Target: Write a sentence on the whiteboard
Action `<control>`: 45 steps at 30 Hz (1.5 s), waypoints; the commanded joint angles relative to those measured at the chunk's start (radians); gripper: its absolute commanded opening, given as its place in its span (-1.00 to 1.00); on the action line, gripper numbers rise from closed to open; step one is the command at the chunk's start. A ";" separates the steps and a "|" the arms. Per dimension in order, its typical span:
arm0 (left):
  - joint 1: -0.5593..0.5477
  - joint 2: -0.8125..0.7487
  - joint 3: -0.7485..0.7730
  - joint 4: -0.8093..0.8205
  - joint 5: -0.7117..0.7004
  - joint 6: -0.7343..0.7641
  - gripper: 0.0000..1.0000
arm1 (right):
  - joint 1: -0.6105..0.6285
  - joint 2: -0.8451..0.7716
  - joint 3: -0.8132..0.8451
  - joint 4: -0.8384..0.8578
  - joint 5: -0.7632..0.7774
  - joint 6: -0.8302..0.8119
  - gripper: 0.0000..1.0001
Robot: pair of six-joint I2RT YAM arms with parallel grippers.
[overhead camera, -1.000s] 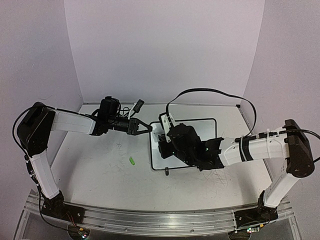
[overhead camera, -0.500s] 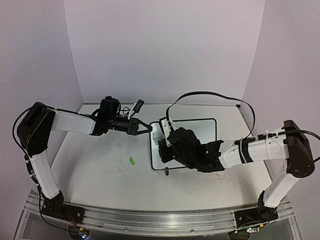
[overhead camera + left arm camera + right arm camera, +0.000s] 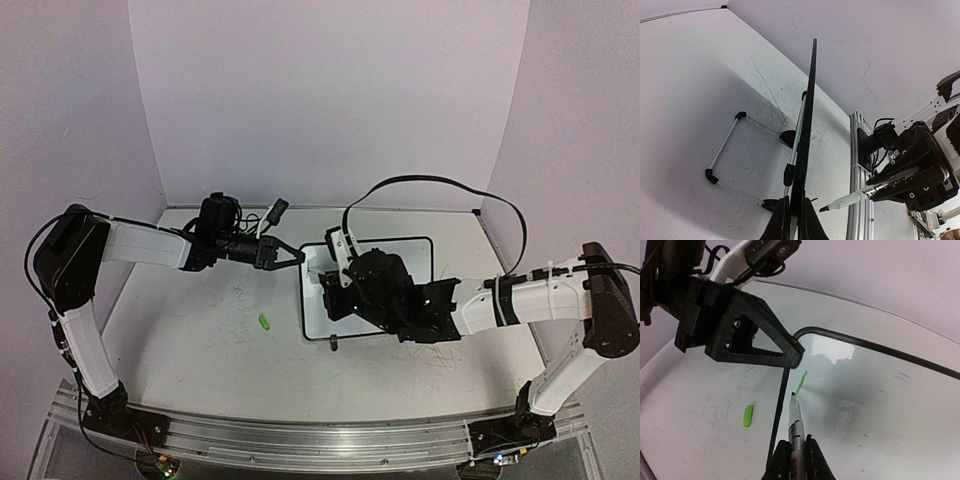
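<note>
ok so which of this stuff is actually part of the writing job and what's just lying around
In the job: whiteboard, clamped at its edge by the left gripper; marker in the right gripper; first green stroke.
Lying about: small green piece on the table, probably the marker's cap.

Robot lab cell: plain white walls (image 3: pixel 330 100), scuffed table (image 3: pixel 200 355), aluminium mounting rail (image 3: pixel 300 443).

Light: bright, even, overhead.
Shadow: soft grey on table (image 3: pixel 690 60), ahead-left of left tool (image 3: pixel 792 202).
Sheen: whiteboard (image 3: pixel 865 390) mirrors shapes ahead of right tool (image 3: pixel 796 442).
Blur: marker (image 3: pixel 795 420) barrel nearest right tool.
</note>
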 commanded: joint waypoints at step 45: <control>-0.014 -0.044 -0.002 0.014 0.039 -0.019 -1.00 | -0.023 0.052 0.055 -0.006 0.059 0.000 -1.00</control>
